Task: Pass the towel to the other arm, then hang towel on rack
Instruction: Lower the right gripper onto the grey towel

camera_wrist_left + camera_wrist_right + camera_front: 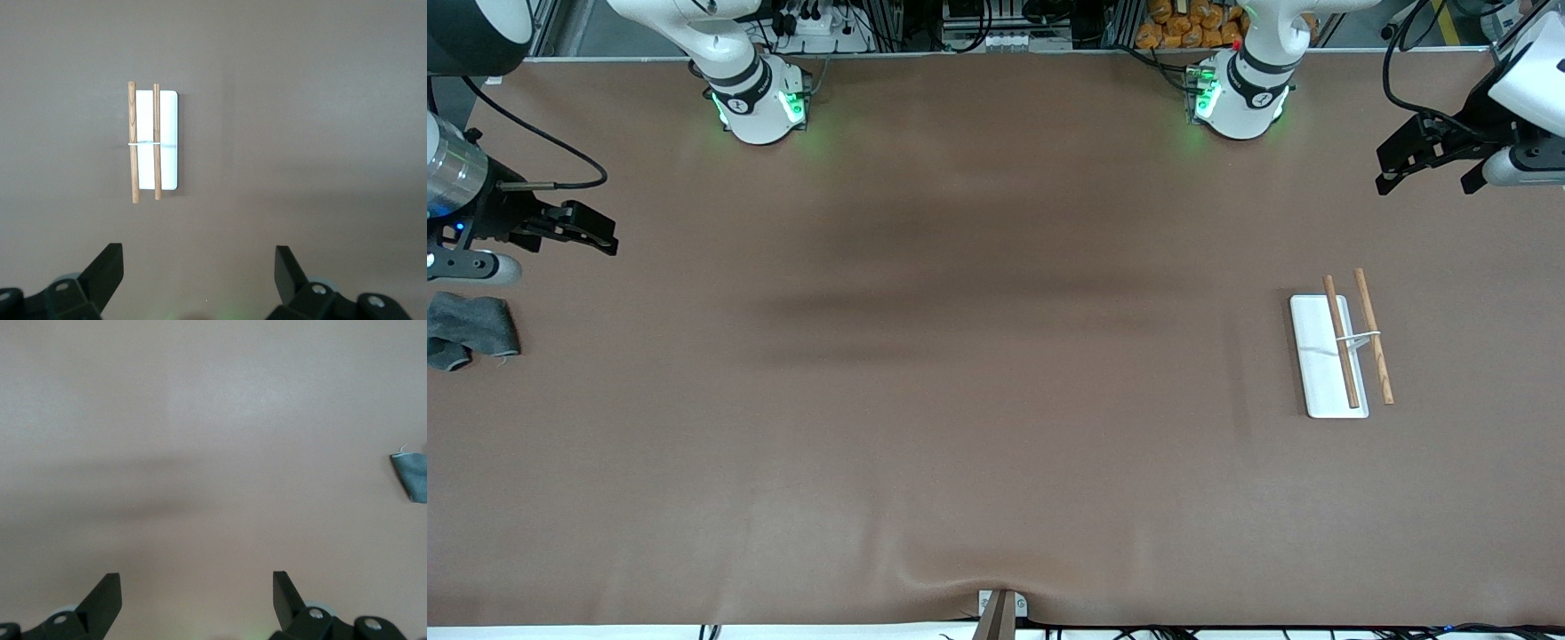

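The dark grey towel lies crumpled on the brown table at the right arm's end; one corner of it shows in the right wrist view. The rack, a white base with two wooden rods, stands toward the left arm's end and shows in the left wrist view. My right gripper is open and empty, raised over the table beside the towel. My left gripper is open and empty, raised over the table's end beside the rack.
The brown table cover spreads between towel and rack. The arm bases stand along the table's back edge. A small clamp sits at the front edge.
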Tool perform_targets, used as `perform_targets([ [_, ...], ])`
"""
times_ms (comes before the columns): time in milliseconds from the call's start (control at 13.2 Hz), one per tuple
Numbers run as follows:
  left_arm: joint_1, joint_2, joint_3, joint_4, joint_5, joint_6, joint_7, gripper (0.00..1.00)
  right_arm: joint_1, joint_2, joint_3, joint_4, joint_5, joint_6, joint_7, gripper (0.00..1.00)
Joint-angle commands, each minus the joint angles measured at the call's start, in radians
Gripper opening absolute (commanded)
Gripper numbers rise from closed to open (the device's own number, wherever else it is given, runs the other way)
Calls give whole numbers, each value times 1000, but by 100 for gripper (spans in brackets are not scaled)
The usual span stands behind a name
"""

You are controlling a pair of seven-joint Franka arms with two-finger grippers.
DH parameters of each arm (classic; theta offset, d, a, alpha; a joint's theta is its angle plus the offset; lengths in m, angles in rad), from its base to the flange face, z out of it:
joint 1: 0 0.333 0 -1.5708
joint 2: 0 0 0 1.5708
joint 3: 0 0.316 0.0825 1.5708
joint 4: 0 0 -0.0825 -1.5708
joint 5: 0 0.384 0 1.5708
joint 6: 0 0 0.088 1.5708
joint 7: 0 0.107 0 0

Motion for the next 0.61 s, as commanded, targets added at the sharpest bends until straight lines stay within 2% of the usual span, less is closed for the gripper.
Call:
perform_targets([
  [0, -18, -10, 13, -4, -10, -7, 10, 100, -3, -19, 1, 4, -11, -14, -12, 100],
  [380, -15, 10, 29, -6, -2, -7, 19, 100, -9, -16, 0, -8, -13, -35, -12, 100],
  [532, -19, 24, 26, -6, -10, 7, 16, 100, -72, -12, -2, -88, -25, -37, -21, 100],
])
